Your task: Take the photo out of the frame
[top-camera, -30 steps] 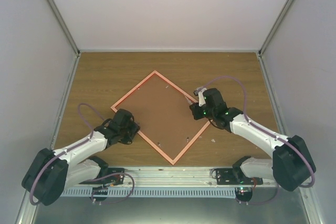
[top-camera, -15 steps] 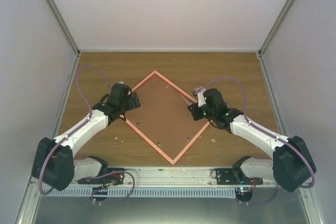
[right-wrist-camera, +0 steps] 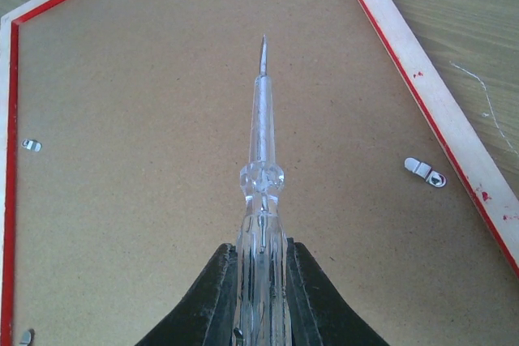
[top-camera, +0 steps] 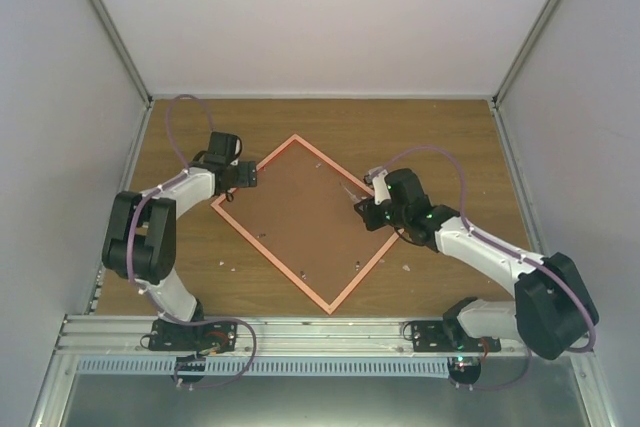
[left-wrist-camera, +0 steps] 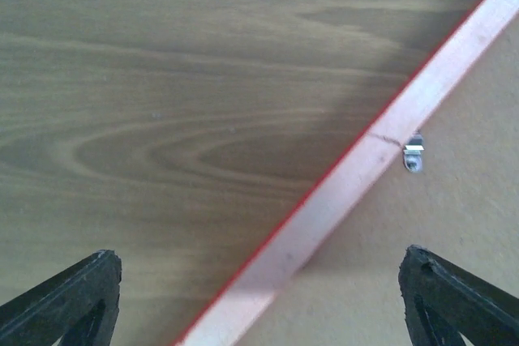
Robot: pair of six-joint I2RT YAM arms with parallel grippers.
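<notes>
The right gripper (right-wrist-camera: 261, 263) is clamped narrow on the clear handle of one screwdriver (right-wrist-camera: 263, 131). Its two black fingers (right-wrist-camera: 219, 297) press the handle from both sides. The thin metal tip points away from the gripper across the brown backing board (right-wrist-camera: 146, 119); whether the tip touches the board cannot be told. In the top view this gripper (top-camera: 368, 203) sits at the long edge of the frame that faces the table's far right corner.

The left gripper (left-wrist-camera: 259, 255) is spread wide and holds nothing. One finger (left-wrist-camera: 77, 297) is over the bare wood, and the other is over the board. The pale rim of the frame (left-wrist-camera: 349, 176) runs slantwise between them, and one small metal clip (left-wrist-camera: 413, 154) lies just inside that rim. From above, this gripper (top-camera: 238, 175) is at the short edge that faces the far left corner.

There are two arms, one screwdriver, one frame and one board. Four metal clips (right-wrist-camera: 424, 171) show plainly in the right wrist view, set along the inside of the rim (right-wrist-camera: 426, 79).

The frame (top-camera: 273, 256) lies flat and back-up near the middle of the table (top-camera: 450, 137), turned like a diamond. Its long axis runs from the far left corner toward the near right corner. One corner points at the far edge and the opposite one at the near edge. The board (top-camera: 305, 217) fills the frame, and the photo cannot be seen from this side.
</notes>
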